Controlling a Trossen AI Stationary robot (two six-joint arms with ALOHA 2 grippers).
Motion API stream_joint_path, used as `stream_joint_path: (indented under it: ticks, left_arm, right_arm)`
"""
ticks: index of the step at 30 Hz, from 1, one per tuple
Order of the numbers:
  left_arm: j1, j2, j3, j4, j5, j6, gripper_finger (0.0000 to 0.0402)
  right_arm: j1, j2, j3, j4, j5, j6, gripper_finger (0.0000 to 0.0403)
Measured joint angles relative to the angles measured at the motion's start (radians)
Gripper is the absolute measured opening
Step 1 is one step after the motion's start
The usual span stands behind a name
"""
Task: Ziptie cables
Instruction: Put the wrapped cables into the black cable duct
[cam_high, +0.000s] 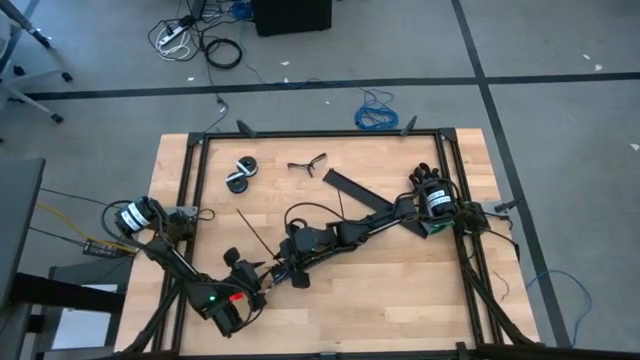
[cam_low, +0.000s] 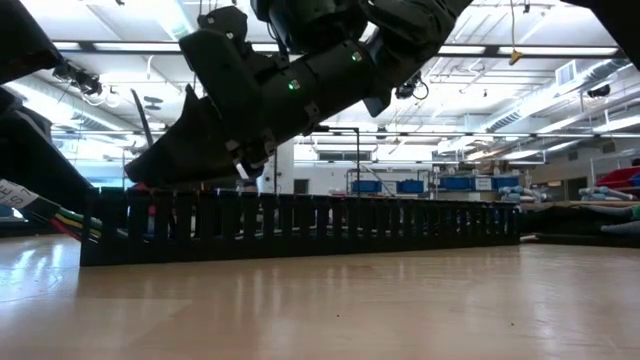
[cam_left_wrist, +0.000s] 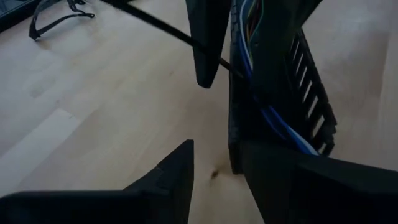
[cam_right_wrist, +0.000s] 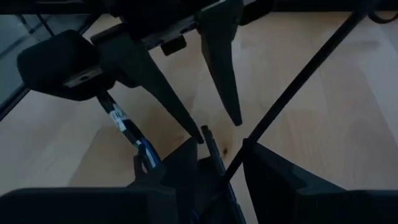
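Observation:
The cables (cam_left_wrist: 272, 117), thin blue, white and orange wires, run beside a black slotted strip (cam_left_wrist: 314, 99) near the table's middle. My right gripper (cam_right_wrist: 221, 163) reaches in from the right and is closing on them. A thin black ziptie (cam_high: 255, 235) slants from the far left into that gripper's gap (cam_right_wrist: 292, 87). My left gripper (cam_left_wrist: 217, 169) comes from the near left and stands open. It faces the right gripper, with bare table between its fingers. The strip's end (cam_left_wrist: 234, 163) lies just ahead of it. In the right wrist view the left gripper (cam_right_wrist: 217, 130) shows spread. My right gripper has the wires (cam_left_wrist: 249, 22) and a narrow black strip (cam_right_wrist: 211, 158) between its two fingers. The fingers slant down from the table's right. The ziptie's end (cam_right_wrist: 231, 171) runs into the same gap, but I cannot tell whether it is pinched. The contact itself is in shadow.
Two black tape rolls (cam_high: 240, 172) and a small forked black part (cam_high: 306, 165) lie at the far side. Wide black strips (cam_high: 355, 188) lie far right of centre. A long slotted strip (cam_low: 300, 225) stands across the low view. Black frame rails (cam_high: 300, 135) border the table.

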Motion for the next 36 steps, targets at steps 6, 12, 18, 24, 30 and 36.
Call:
stream_joint_path:
  ticks: [6, 12, 18, 24, 30, 36]
  left_arm:
    - [0.010, 0.000, 0.000, 0.033, 0.011, 0.030, 0.0144]
    - [0.055, 0.000, 0.000, 0.032, 0.004, 0.076, 0.0197]
    - [0.086, 0.000, 0.000, 0.047, 0.030, 0.128, 0.0223]
    - [0.100, -0.001, 0.000, 0.121, 0.030, 0.223, 0.0212]
    - [0.115, -0.001, 0.000, 0.143, 0.030, 0.261, 0.0198]
    - [0.120, -0.001, 0.000, 0.143, 0.030, 0.263, 0.0184]
  right_arm:
    - [-0.006, 0.000, 0.000, -0.001, 0.001, 0.000, 0.0121]
    - [-0.006, 0.000, 0.000, -0.006, 0.001, -0.001, 0.0120]
    - [-0.006, 0.000, 0.000, -0.007, 0.001, -0.001, 0.0120]
    - [-0.006, 0.000, 0.000, -0.007, 0.001, -0.001, 0.0100]
    - [-0.006, -0.001, 0.000, -0.019, 0.001, -0.014, 0.0051]
    - [-0.006, -0.002, 0.000, -0.031, 0.000, -0.041, 0.0006]
